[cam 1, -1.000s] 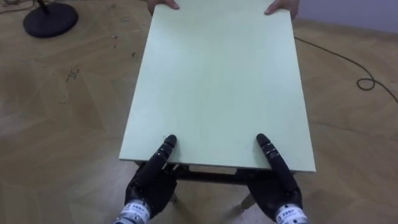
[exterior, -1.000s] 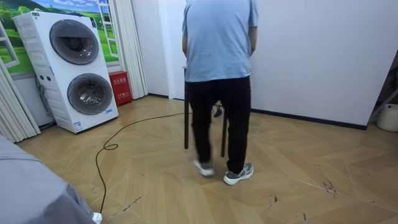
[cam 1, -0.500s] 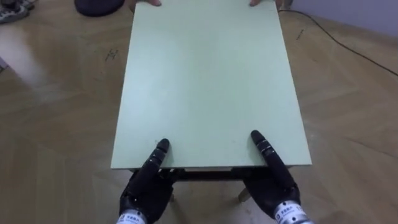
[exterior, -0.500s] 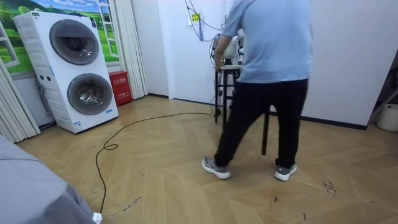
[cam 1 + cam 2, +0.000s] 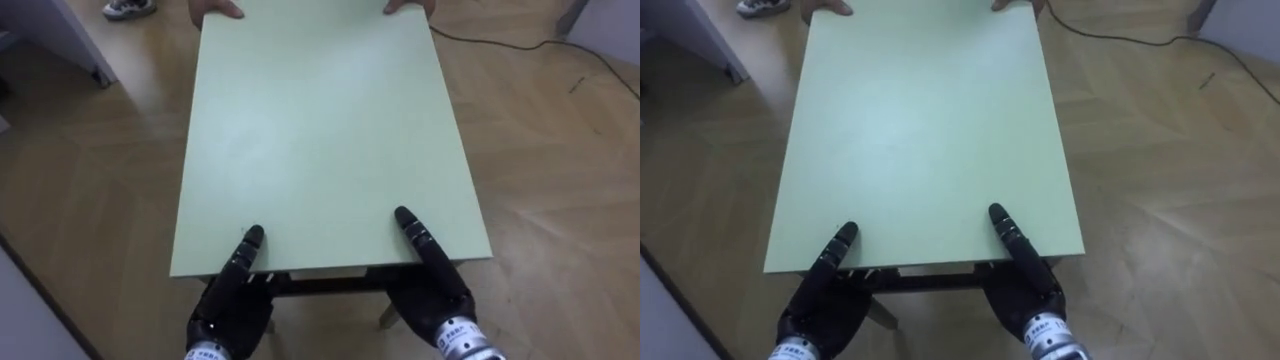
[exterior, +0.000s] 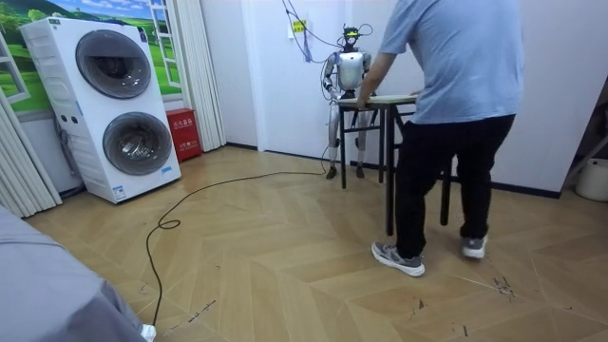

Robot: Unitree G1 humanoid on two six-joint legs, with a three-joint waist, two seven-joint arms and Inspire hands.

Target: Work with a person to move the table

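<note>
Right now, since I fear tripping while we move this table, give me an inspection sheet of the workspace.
Surface: wooden floor, herringbone pattern.
Job's things: pale green table, a person's hands on its far edge.
Clutter: nothing seen on the tabletop.
Hands: left hand and right hand at the table's near edge.
Cables: dark cable on the floor beyond the table's far right corner.
Surroundings: stacked washing machines, white wall.
</note>
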